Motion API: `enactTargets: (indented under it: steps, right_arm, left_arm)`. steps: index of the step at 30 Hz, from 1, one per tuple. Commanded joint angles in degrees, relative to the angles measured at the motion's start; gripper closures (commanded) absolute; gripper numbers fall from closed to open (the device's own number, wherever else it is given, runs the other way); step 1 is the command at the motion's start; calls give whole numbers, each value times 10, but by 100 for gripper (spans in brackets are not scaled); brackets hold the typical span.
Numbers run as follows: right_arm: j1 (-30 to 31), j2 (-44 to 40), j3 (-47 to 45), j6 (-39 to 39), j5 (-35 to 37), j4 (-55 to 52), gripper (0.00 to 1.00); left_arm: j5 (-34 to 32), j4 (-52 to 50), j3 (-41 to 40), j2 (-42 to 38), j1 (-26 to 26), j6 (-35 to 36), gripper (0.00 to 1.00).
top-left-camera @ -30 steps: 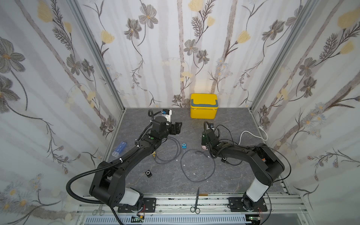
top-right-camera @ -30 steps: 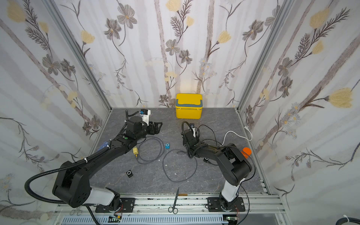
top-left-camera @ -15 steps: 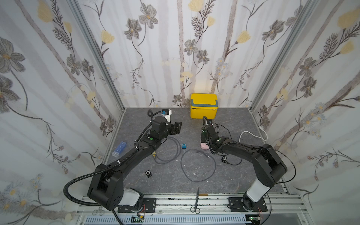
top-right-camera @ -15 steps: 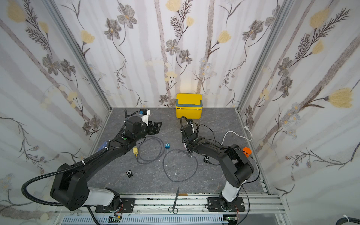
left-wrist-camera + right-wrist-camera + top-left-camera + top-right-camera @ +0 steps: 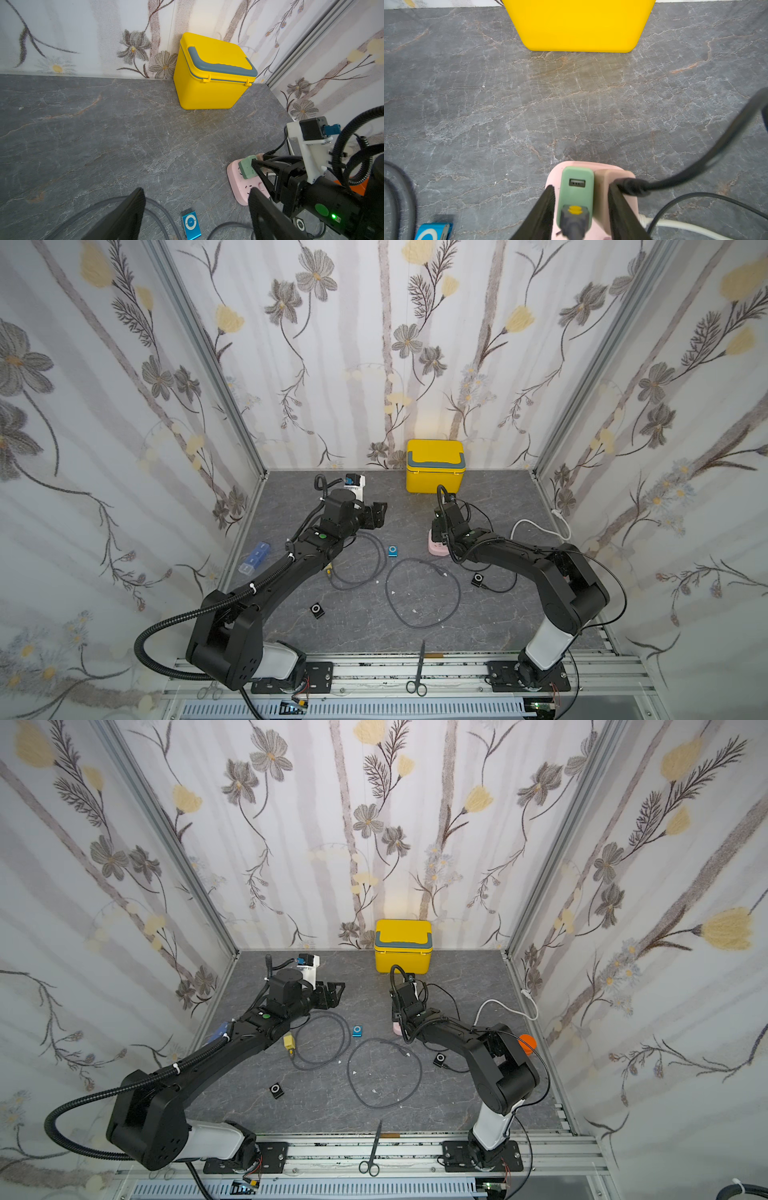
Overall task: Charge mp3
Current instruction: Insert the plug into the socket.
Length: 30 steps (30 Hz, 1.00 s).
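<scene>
Grey marbled tabletop point(image 5: 498, 626), floral walls point(image 5: 374, 344); left fingers point(image 5: 124, 218) apart; right fingers point(image 5: 544, 214) apart, flanking green charger point(image 5: 577, 193).

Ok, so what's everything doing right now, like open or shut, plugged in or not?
yellow box: lid shut.
green charger: in the pink power strip, one cable plugged in, other port empty.
blue mp3: lying flat, no cable in it.
left gripper: open, empty.
right gripper: open, jaws either side of the green charger.
</scene>
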Motion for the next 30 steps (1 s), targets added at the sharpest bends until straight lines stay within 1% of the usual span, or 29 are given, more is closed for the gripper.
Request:
enactTargets:
  steps: [1, 5, 12, 16, 19, 22, 24, 30]
  right_arm:
    - [-3, 10, 11, 1, -26, -29, 59]
    - [-7, 26, 28, 4, -53, -67, 60]
    - [-13, 44, 42, 15, -70, -117, 62]
    - [-13, 27, 29, 18, -86, -115, 63]
    - [-12, 11, 37, 15, -94, -113, 61]
    - [-9, 3, 64, 6, -79, -131, 58]
    - [-9, 3, 79, 2, -64, -148, 58]
    - [-7, 0, 75, 4, -42, -165, 56]
  left_arm:
    - [-14, -6, 12, 2, 0, -7, 19]
    - [-13, -13, 18, 9, 0, -13, 19]
    - [-10, -12, 20, 8, 1, -20, 19]
    - [-15, -13, 20, 5, 1, -21, 19]
    - [-14, -13, 19, 5, 0, -21, 19]
    - [-9, -12, 18, 5, 0, -24, 19]
    - [-7, -12, 17, 4, 0, -25, 19]
    - [-6, -13, 12, 4, 0, -26, 19]
